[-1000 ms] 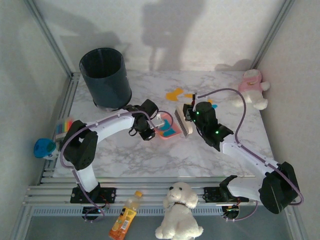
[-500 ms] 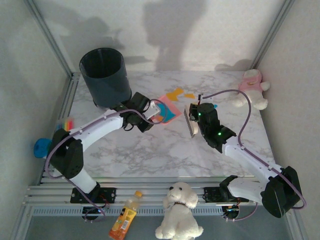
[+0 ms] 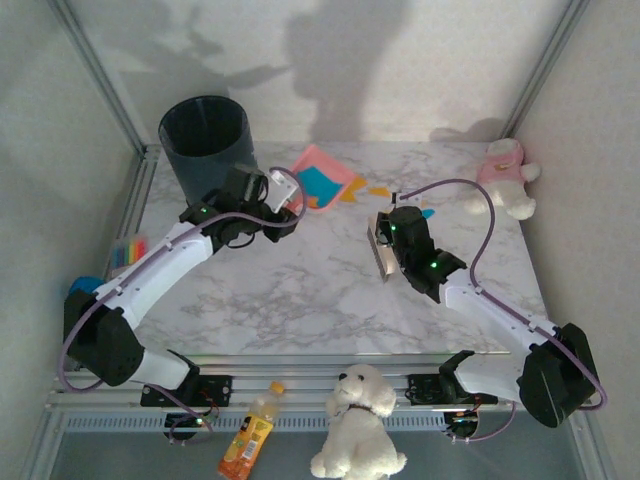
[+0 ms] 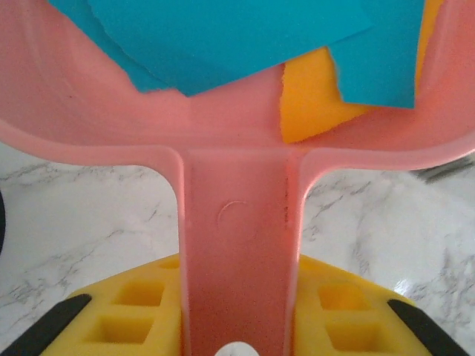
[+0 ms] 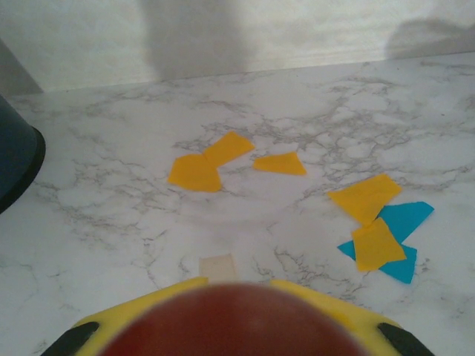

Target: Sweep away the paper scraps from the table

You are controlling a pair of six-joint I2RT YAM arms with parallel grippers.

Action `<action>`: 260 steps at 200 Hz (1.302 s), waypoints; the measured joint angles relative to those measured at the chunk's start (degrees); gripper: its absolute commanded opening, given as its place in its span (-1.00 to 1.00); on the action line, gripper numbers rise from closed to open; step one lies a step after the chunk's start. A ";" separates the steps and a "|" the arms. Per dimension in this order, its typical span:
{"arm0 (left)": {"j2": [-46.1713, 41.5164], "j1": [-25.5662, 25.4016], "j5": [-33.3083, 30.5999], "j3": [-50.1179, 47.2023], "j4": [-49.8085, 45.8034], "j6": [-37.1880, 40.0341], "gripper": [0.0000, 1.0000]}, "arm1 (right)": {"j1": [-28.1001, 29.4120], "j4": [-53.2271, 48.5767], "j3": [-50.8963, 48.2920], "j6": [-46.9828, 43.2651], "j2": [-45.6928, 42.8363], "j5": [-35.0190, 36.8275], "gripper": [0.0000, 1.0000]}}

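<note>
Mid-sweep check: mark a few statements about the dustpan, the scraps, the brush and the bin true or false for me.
1. The left claw grips the pink dustpan by its handle. True.
2. The dustpan is empty. False: teal and orange paper scraps lie in it.
3. Every scrap is off the table. False: orange and teal ones lie on the marble, seen from the right wrist.
4. The right claw is shut on a brush. True.
5. The dark bin lies tipped on its side. False: it stands upright at the far left corner, beside the raised dustpan.
</note>
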 measured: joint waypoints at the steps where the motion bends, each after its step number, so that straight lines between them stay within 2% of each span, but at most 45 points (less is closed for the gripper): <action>1: 0.00 0.15 0.15 0.15 0.00 -0.17 -1.00 | 0.00 0.00 0.00 0.00 0.00 -0.02 -1.00; 154: -3.41 16.31 16.98 2.32 5.14 -12.70 -1.00 | -0.15 -0.59 0.00 0.02 0.66 -1.22 -1.00; 260: 1.20 26.38 31.85 8.94 12.39 -28.24 -1.00 | -0.15 -0.63 0.00 0.04 0.98 -1.31 -1.00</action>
